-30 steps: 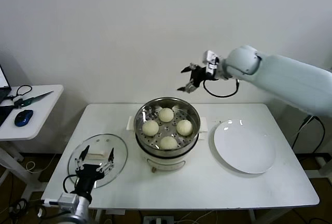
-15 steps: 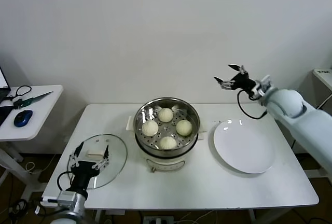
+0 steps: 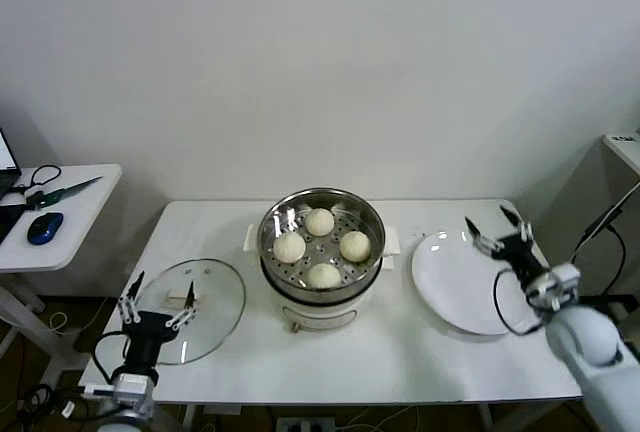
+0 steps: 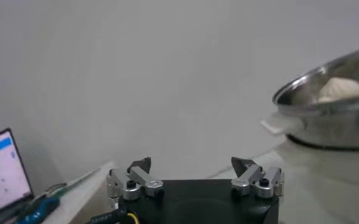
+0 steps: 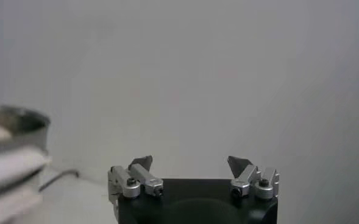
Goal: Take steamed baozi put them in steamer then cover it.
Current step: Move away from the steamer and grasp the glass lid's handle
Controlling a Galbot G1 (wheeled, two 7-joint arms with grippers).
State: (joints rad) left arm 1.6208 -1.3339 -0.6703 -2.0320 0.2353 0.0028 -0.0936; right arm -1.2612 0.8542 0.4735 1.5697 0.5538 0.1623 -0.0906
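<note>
Several white baozi (image 3: 320,247) sit in the shiny steamer (image 3: 370,262) on its white cooker base at the table's middle. One bun also shows in the left wrist view (image 4: 341,90), inside the steamer (image 4: 325,119). The clear glass cover (image 3: 215,307) with a white handle lies flat on the table's left. My left gripper (image 3: 157,299) is open and empty over the cover's near left edge. My right gripper (image 3: 497,227) is open and empty above the white plate's right side. In the right wrist view the steamer (image 5: 11,122) shows at the frame's edge.
A flat white plate (image 3: 455,287) lies right of the steamer. A side table at far left holds a blue mouse (image 3: 45,227) and scissors (image 3: 60,190). A white wall stands behind the table.
My right arm has swung from above the steamer's back, out to the right and down over the plate. My left gripper has drifted left along the cover's near edge.
</note>
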